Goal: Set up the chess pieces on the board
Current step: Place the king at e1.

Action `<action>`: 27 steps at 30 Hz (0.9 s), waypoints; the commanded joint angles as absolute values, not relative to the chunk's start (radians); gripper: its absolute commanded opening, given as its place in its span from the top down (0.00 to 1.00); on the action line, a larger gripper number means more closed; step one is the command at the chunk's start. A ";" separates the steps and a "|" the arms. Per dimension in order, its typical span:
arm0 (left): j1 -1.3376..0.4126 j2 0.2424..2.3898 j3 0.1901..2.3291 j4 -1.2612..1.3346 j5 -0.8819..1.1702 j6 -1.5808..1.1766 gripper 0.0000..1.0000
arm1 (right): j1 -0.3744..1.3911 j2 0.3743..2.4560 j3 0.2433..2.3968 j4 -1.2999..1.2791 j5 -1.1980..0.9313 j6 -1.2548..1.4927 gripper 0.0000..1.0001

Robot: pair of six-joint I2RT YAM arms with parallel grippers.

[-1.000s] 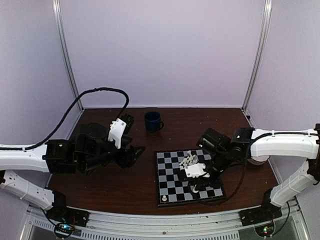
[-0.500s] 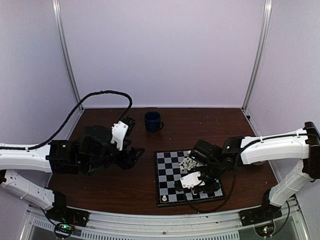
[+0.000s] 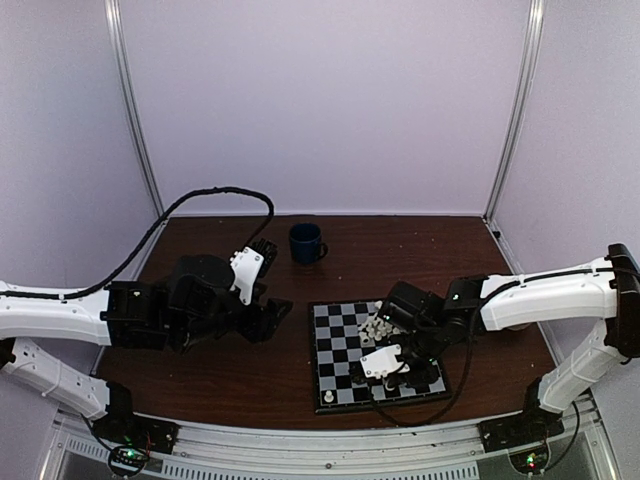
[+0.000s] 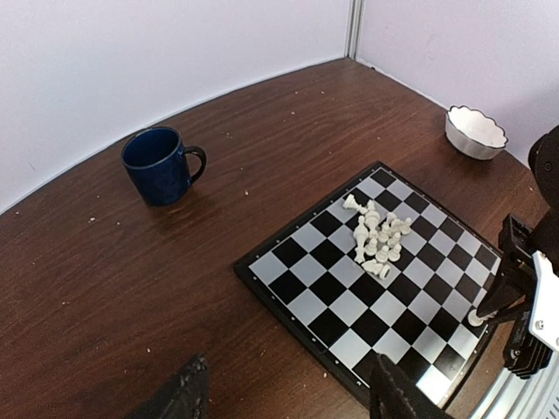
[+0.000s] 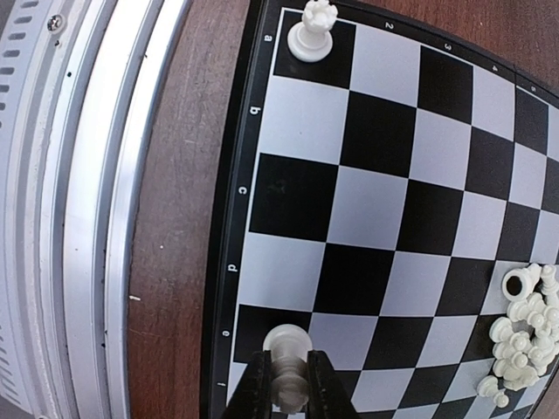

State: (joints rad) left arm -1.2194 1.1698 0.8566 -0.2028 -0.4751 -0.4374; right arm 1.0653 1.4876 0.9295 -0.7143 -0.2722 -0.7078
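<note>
The board (image 3: 335,345) lies right of centre on the brown table, and also shows in the left wrist view (image 4: 336,301) and the right wrist view (image 5: 376,131). A pile of white chess pieces (image 3: 377,325) (image 4: 376,236) (image 5: 522,342) lies on its far part. One piece (image 3: 326,398) (image 5: 313,30) stands on the near-left corner square. My right gripper (image 3: 386,372) (image 5: 288,397) is shut on a white piece (image 5: 288,362) over the near edge row, at the square marked e. I cannot tell if it touches the board. My left gripper (image 3: 275,318) (image 4: 293,401) is open and empty, above the table left of the board.
A dark blue mug (image 3: 306,243) (image 4: 157,164) stands at the back centre. A white scalloped bowl (image 4: 474,131) sits at the far right, hidden behind the right arm in the top view. The aluminium rail (image 5: 79,175) runs along the table's near edge beside the board.
My right gripper has moved lower with its piece. My left arm has shifted slightly to the right.
</note>
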 commanded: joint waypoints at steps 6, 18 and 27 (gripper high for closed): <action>-1.223 1.162 0.872 -0.180 -0.483 -0.454 0.37 | 1.068 1.498 0.914 -0.712 -0.284 -0.712 0.93; -1.223 1.177 0.874 -0.175 -0.476 -0.457 0.37 | 1.068 1.506 0.910 -0.717 -0.292 -0.717 0.92; -1.223 1.180 0.874 -0.175 -0.475 -0.457 0.37 | 1.068 1.511 0.905 -0.721 -0.305 -0.721 0.91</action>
State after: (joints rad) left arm -1.2194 1.1736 0.8566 -0.2028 -0.4747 -0.4450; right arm 1.0653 1.5036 0.9188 -0.7139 -0.2913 -0.7113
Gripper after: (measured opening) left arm 0.632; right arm 0.111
